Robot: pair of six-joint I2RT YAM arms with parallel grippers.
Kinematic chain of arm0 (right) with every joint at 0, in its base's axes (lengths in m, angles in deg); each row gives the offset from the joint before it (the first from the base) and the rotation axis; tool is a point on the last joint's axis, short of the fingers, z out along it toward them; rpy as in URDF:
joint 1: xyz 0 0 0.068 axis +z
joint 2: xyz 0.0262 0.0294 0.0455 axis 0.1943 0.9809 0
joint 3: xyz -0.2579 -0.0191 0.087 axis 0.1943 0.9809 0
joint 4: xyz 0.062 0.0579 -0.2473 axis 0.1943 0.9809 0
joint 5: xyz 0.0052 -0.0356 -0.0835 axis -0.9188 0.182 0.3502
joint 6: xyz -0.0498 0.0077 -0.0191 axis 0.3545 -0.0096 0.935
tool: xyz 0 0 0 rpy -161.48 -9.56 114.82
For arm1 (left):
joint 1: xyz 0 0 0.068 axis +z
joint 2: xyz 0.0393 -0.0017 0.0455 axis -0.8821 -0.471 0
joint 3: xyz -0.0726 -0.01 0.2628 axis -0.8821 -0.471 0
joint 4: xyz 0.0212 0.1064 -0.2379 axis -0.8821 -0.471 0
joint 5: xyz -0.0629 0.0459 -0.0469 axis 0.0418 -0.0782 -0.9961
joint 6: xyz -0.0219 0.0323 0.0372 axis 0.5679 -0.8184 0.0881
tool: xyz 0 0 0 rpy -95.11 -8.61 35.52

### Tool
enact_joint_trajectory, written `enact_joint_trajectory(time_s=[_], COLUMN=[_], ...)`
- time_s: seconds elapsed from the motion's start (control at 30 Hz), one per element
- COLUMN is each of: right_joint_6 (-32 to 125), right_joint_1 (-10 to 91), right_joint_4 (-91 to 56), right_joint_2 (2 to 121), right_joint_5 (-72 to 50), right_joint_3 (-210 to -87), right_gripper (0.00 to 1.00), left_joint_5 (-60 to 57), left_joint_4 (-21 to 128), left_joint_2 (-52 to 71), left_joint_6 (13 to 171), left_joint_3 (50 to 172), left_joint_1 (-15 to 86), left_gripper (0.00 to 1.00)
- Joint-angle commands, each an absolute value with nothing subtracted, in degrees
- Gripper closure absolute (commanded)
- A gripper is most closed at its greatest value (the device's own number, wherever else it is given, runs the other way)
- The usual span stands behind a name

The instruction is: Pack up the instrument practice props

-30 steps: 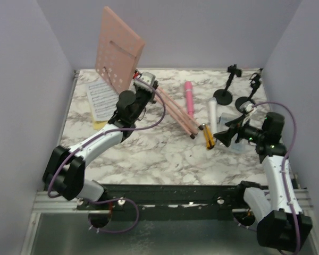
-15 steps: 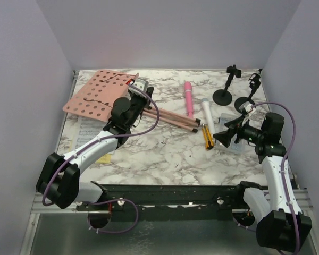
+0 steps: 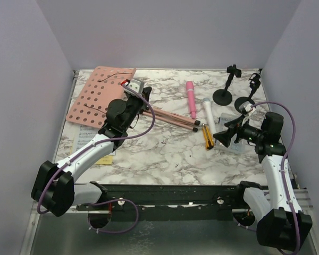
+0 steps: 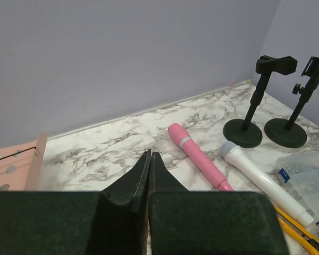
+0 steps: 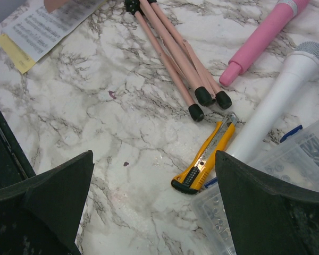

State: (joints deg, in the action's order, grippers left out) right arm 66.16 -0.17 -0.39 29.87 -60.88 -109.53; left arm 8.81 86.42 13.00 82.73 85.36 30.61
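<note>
Since lying flat at the back left of the marbled table (image 3: 165, 154), treat the pink perforated plastic music rack (image 3: 93, 98) on its folded pink tripod (image 3: 170, 116) as likely light, stiff and gangly; take hold at the stem joint (slippery-looking plate edges). Long axis from back left to centre, black-capped feet toward the small yellow-and-black cutter (image 3: 208, 137). Left gripper (image 4: 149, 156) clenched on nothing visible; right gripper (image 5: 153, 154) splayed wide, empty.

The near centre of the marble table (image 3: 165, 156) lies bare and open to a reach; behind it the tripod legs (image 3: 173, 117) slant across; the pink microphone (image 3: 191, 99), white microphone (image 3: 208, 111) and cutter (image 3: 207, 138) crowd their feet; the flat rack (image 3: 93, 98) fills the rear left; two mic mounts (image 3: 224, 90) stand upright at rear right.
</note>
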Motion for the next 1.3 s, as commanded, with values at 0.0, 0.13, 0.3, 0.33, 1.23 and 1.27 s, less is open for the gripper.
enact_joint_trajectory(time_s=[0.0,0.13,0.3,0.33,1.23,1.27], right_joint_6=[66.9,67.0,67.1,67.2,88.7,90.0], right_joint_1=[-0.5,-0.6,-0.6,-0.5,16.7,18.3], right_joint_4=[-0.7,-0.7,-0.7,-0.6,14.7,15.1], right_joint_2=[30.0,30.0,30.1,30.2,60.3,63.0], right_joint_5=[-61.0,-61.0,-61.1,-61.2,-49.6,-47.9], right_joint_3=[-108.5,-108.5,-108.5,-108.5,-133.2,-135.8], right_gripper=[0.0,0.0,0.0,0.0,0.01,0.0], left_joint_5=[6.7,4.6,0.8,0.2,19.1,20.0], left_joint_4=[83.1,79.7,74.5,73.0,40.7,40.4], left_joint_2=[14.2,15.0,17.7,18.6,32.8,32.7], left_joint_6=[86.2,88.8,90.5,90.7,78.8,78.6], left_joint_3=[84.2,83.9,82.5,82.4,79.4,79.4], left_joint_1=[30.9,31.1,31.6,31.6,31.9,31.9], left_gripper=[0.99,0.96,0.87,0.85,0.01,0.01])
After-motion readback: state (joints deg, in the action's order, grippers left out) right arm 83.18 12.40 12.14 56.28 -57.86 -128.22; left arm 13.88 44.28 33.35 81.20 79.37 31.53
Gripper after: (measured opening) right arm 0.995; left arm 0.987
